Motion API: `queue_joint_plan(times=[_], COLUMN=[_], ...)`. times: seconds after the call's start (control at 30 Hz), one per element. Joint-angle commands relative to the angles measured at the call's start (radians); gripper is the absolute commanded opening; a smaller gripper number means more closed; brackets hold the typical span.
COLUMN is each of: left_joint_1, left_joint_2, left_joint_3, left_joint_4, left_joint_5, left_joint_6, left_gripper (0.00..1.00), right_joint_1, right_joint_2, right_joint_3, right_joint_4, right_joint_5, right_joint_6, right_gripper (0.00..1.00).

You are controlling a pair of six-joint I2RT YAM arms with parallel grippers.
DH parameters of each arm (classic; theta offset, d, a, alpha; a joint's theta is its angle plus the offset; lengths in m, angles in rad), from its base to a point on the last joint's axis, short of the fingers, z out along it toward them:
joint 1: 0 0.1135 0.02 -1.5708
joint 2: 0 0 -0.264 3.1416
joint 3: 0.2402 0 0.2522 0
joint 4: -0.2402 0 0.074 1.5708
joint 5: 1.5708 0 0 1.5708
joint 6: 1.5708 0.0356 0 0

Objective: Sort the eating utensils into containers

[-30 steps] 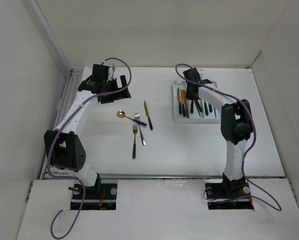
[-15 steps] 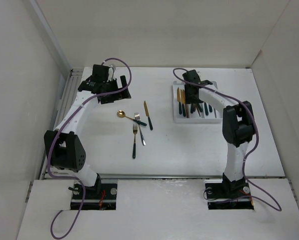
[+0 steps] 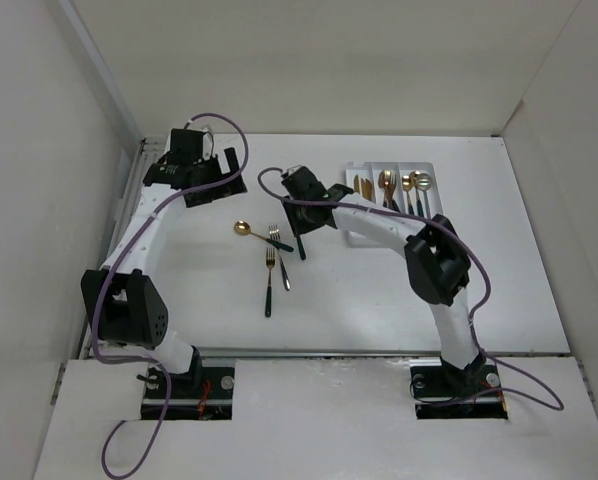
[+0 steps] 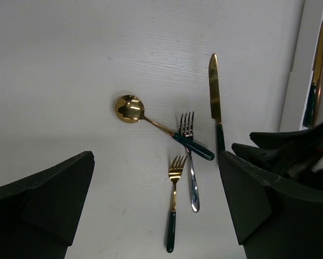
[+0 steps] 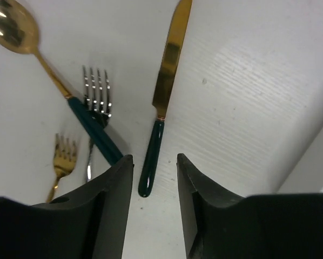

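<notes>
Four eating utensils lie loose mid-table: a gold spoon (image 3: 242, 228) with a teal handle, a silver fork (image 3: 279, 262), a gold fork (image 3: 269, 280) with a teal handle, and a gold knife (image 3: 299, 243) with a teal handle. My right gripper (image 3: 302, 220) is open just over the knife. In the right wrist view its fingers (image 5: 115, 183) flank the end of the knife's teal handle (image 5: 150, 162). The white tray (image 3: 429, 168) at the back right holds several utensils. My left gripper (image 3: 227, 175) is open and empty at the back left, looking down on the spoon (image 4: 129, 108) and the gold fork (image 4: 173, 205).
White walls close in the table on the left, back and right. The spoon's handle crosses the silver fork's tines (image 5: 96, 91). The tray's edge (image 4: 307, 70) shows at the far right of the left wrist view.
My right arm swung left from over the tray to above the loose knife, uncovering the tray. My left gripper shifted slightly left and back.
</notes>
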Motion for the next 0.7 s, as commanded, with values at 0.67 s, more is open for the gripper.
queue_joint_plan(times=[0.67], left_joint_1=[0.046], left_joint_2=[-0.081], left_joint_3=[-0.044], left_joint_4=[0.022], left_joint_5=[0.015], left_joint_6=[0.001], left_gripper=[1.0], right_joint_1=[0.049], right_joint_2=[0.201], right_joint_3=[0.061], right_joint_4=[-0.059], right_joint_5=[0.071], right_joint_6=[0.061], right_gripper=[0.26])
